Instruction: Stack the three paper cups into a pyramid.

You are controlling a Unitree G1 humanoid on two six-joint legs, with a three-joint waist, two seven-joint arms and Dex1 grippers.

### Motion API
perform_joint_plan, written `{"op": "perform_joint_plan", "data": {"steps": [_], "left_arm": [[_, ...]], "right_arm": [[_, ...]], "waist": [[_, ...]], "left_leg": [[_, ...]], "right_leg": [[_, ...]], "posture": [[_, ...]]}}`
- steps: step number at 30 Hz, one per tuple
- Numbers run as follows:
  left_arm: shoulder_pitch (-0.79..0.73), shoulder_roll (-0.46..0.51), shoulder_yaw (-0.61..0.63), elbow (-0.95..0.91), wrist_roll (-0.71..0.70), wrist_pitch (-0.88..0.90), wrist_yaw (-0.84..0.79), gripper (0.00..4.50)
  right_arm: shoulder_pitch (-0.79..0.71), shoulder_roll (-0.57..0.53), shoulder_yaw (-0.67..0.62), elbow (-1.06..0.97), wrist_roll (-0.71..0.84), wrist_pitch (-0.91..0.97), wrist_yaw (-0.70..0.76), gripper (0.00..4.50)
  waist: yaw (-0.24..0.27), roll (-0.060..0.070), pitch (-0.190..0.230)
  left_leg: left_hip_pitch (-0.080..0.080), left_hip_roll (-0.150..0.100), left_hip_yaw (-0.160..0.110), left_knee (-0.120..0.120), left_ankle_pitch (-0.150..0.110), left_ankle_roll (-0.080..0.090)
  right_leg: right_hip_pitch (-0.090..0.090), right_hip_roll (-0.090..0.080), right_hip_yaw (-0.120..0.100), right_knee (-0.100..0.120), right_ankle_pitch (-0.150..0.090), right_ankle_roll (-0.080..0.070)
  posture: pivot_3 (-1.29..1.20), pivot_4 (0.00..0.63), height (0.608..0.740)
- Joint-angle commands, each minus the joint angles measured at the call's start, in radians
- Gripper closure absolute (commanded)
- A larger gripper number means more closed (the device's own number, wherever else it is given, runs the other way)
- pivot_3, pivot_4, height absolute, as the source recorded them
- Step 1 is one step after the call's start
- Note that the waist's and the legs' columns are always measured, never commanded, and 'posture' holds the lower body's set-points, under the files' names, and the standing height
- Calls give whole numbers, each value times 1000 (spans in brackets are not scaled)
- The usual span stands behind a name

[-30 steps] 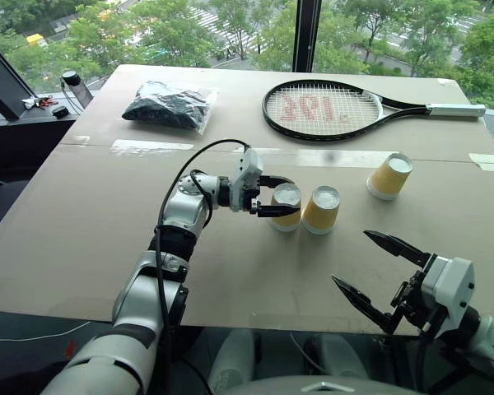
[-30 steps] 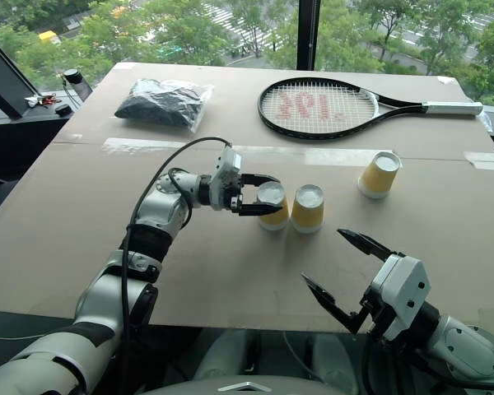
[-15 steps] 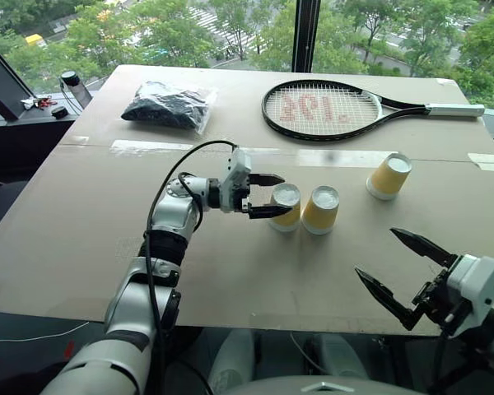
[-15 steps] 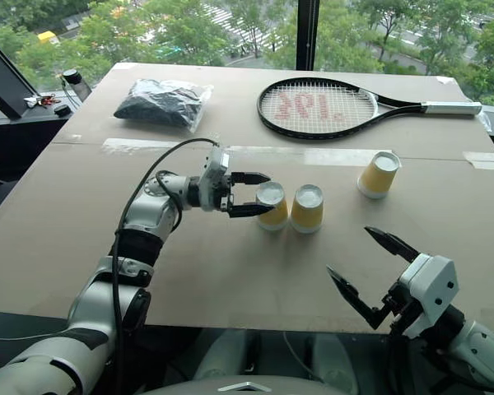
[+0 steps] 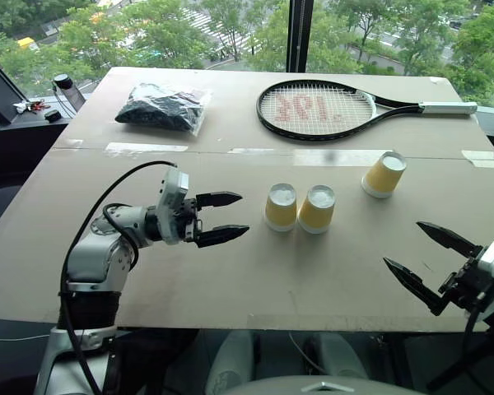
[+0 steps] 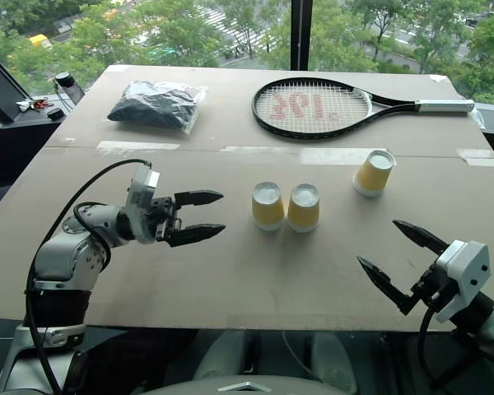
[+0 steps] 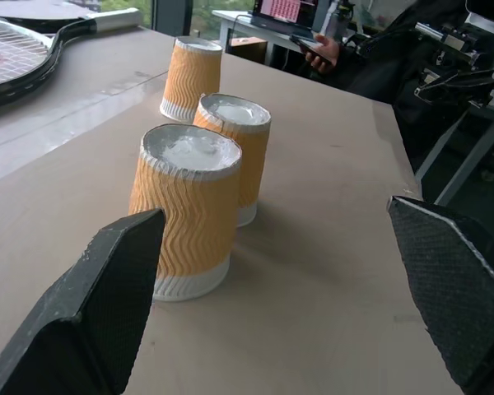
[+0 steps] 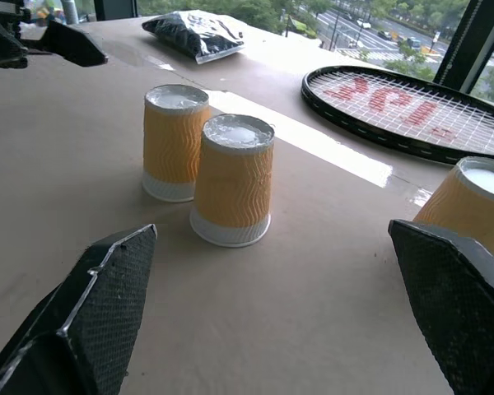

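Left gripper (image 5: pixel 222 216) at 9 o'clock on the table (image 5: pixel 90 247), level, jaws spread wide and empty, aimed at the cups from well apart. Near the table's middle, left cup (image 5: pixel 281 206) and middle cup (image 5: pixel 316 209), just beside each other, perhaps touching at the rims, both upside down with white bases up. Toward 2 o'clock, well apart from the pair, third cup (image 5: pixel 384 174), also base up and seemingly leaning slightly. Right gripper (image 5: pixel 430 263) at 4 o'clock near the front edge, jaws wide, holding nothing.

Likely very light, thin and easily crushed; rippled walls should give the pads some purchase. Best taken across the mid-wall with a gentle squeeze, away from the soft open rim at the bottom. Long axis of each close to vertical, narrow end pointing up, wide mouth down. Behind, at 11 o'clock a dark bag (image 5: pixel 163 108), at 1 o'clock a racket (image 5: pixel 317 109) lying flat.
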Motion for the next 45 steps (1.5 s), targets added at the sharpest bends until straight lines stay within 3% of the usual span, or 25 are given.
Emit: {"op": "perform_joint_plan", "data": {"steps": [1,6,12,28,31,33,37,41,45], "left_arm": [[51,31,122,-120,-143,48,22,48],[112,60,203,-154,-236,77,31,48],[203,80,250,-177,-239,40,26,48],[283,73,240,-238,-252,16,85,48],[284,69,237,-238,-250,14,91,0],[288,62,231,-241,-240,2,95,0],[295,45,223,-239,-224,-26,116,0],[296,-31,226,-208,-215,-131,102,0],[328,-91,251,-179,-223,-206,71,0]], "right_arm": [[-239,-10,54,174,-53,115,-139,0],[-530,18,153,375,-148,194,-241,0],[-743,60,214,539,-215,223,-298,0],[-935,79,239,750,-272,242,-271,0],[-945,86,235,761,-269,253,-267,863],[-938,85,236,753,-269,250,-256,1735],[-926,80,230,727,-256,258,-233,1735],[-915,64,216,657,-222,259,-183,1735],[-927,-4,183,445,-72,411,-100,1735]], "waist": [[-7,-1,0],[0,2,1],[-1,3,2],[-8,3,2],[-9,3,2],[-9,3,2],[-9,3,2],[-8,4,3],[-7,5,3]], "left_leg": [[1,0,0,0,0,0],[1,0,0,-2,0,0],[-3,-2,1,-5,0,-1],[-2,-1,1,-7,0,0],[-2,-1,1,-7,0,0],[-2,-1,1,-7,0,0],[-2,-1,1,-7,0,0],[-2,-1,1,-7,0,0],[-2,-1,2,-8,0,0]], "right_leg": [[0,0,0,0,0,0],[0,1,0,0,0,-1],[-4,0,1,-3,0,0],[-4,0,2,-4,0,0],[-4,0,2,-4,0,0],[-4,0,2,-4,0,0],[-4,0,3,-4,0,0],[-4,0,2,-4,0,0],[-4,-1,3,-4,0,0]], "posture": [[0,150,740],[0,150,740],[0,150,740],[0,150,740],[0,150,740],[0,150,740],[0,150,740],[0,150,740],[0,150,740]]}}
